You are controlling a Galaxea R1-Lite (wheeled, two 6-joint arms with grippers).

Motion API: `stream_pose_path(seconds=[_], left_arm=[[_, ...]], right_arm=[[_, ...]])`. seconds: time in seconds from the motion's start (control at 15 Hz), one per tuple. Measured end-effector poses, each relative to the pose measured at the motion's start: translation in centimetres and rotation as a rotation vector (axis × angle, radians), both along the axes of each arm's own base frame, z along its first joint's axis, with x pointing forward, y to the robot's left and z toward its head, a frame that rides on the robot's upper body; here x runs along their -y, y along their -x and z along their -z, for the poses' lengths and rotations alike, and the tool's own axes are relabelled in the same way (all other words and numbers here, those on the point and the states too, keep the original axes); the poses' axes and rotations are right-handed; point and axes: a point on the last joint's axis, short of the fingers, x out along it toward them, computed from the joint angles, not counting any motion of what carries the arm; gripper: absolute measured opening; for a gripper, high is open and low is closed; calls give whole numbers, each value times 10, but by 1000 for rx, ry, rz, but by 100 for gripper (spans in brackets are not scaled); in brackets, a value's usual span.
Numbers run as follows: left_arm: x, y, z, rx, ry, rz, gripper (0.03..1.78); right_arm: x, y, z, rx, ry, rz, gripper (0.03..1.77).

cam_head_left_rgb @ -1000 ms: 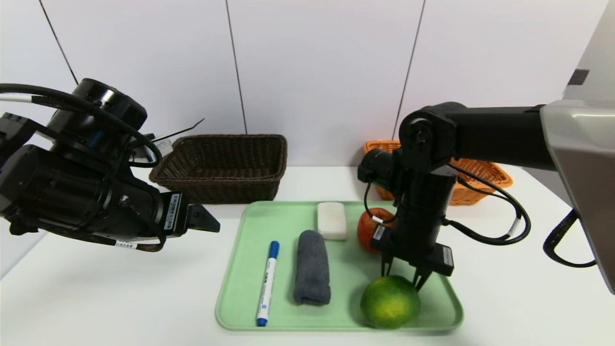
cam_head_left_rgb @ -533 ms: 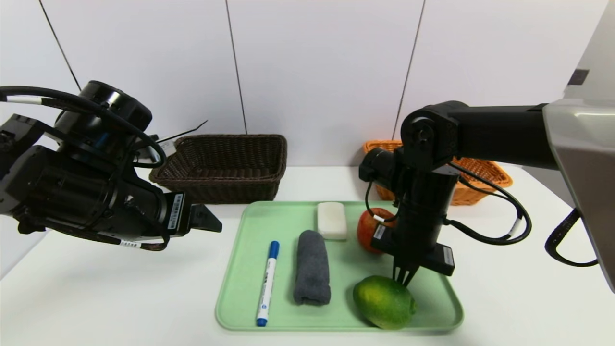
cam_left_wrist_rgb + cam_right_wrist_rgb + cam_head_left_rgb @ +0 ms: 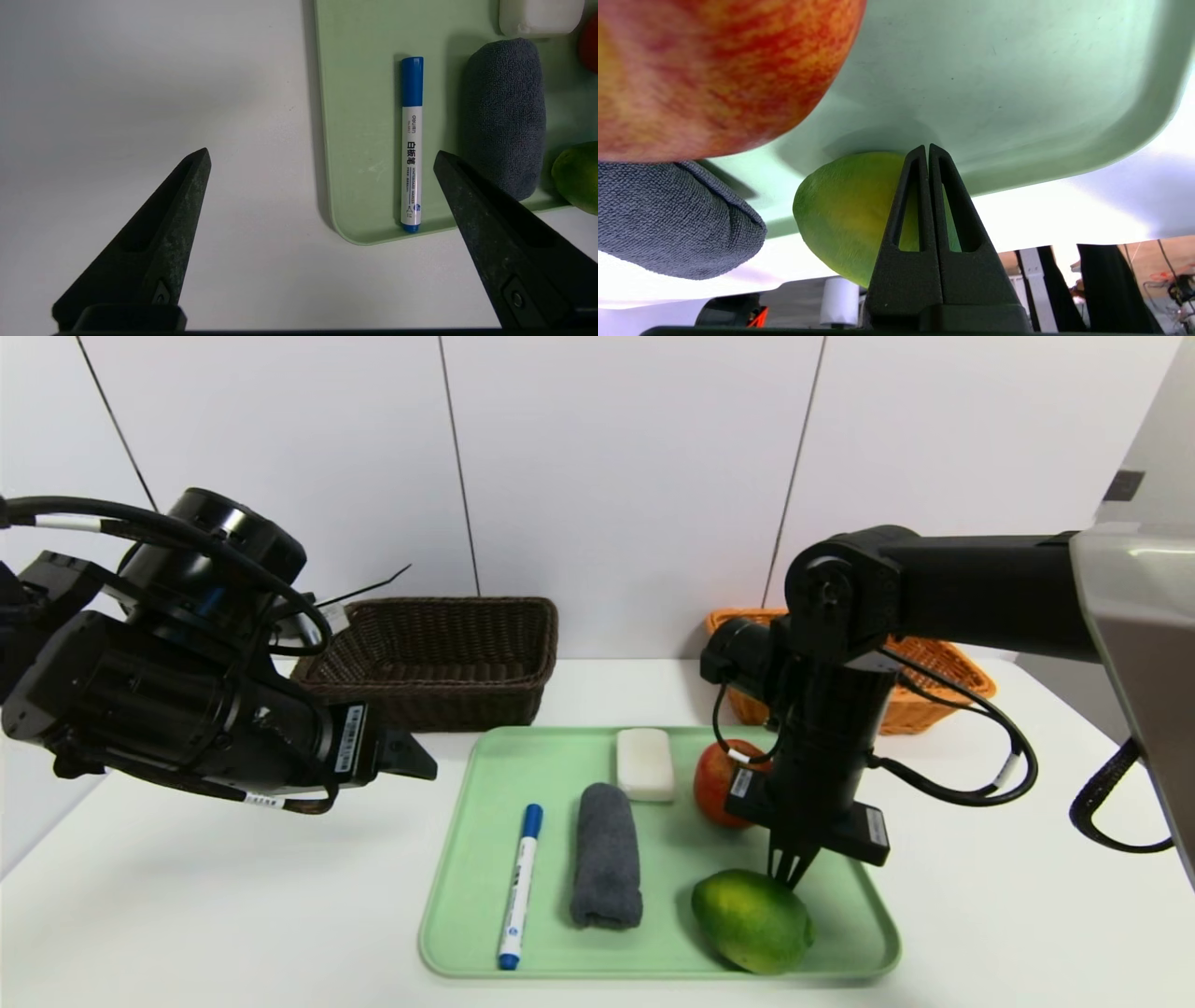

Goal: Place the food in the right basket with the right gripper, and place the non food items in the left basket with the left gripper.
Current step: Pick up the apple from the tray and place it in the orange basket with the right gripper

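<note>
The citrus lies on its side at the tray's near edge, toward the right corner. The right gripper is right at its far side, fingers closed together with nothing between them. This grasp looks missed. Lifting from here would bring up nothing, and pushing nearer with closed fingers could roll the fruit over the low rim of the tray and onto the table. Reopening while so close might nudge it too; the gripper probably needs to back off, open wide and come down astride the fruit. Its smooth, rounded skin could slip out again if the fingers catch only the end.

Left of the citrus lie the towel and, nearer the tray's left edge, the marker. The left gripper hangs open and holding nothing, off the tray's left edge. Should it go for the marker, a wide finger could snag the towel just beside it.

Farther back, the apple sits close to the right gripper's body, so a careless swing could knock it into the bar at the tray's far side. Beyond the tray stand the dark basket at left and the orange basket at right, partly behind the right arm.
</note>
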Motion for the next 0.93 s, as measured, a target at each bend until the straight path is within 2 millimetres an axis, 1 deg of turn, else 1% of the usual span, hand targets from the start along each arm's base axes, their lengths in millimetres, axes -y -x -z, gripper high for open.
stream_pose_path(seconds=[0.07,0.2,0.33,0.4,0.67,0.8,0.93], left_arm=[[0,-1,0,-1,0,0,169],[1,-2,1,-5,-1,1,169],[2,-3,2,-9,-2,1,169],[2,-4,3,-10,-3,1,169],[3,-5,4,-17,-6,4,169],[4,-5,4,-18,-5,8,169],[5,-5,5,-20,-5,10,169]], right_arm=[[1,0,-1,8,12,-4,25],[2,2,-4,26,21,-17,58],[4,2,-7,48,41,-21,84],[5,3,-9,59,51,-26,94],[10,11,-27,146,74,-125,125],[12,14,-39,219,58,-161,136],[11,13,-51,319,7,-158,143]])
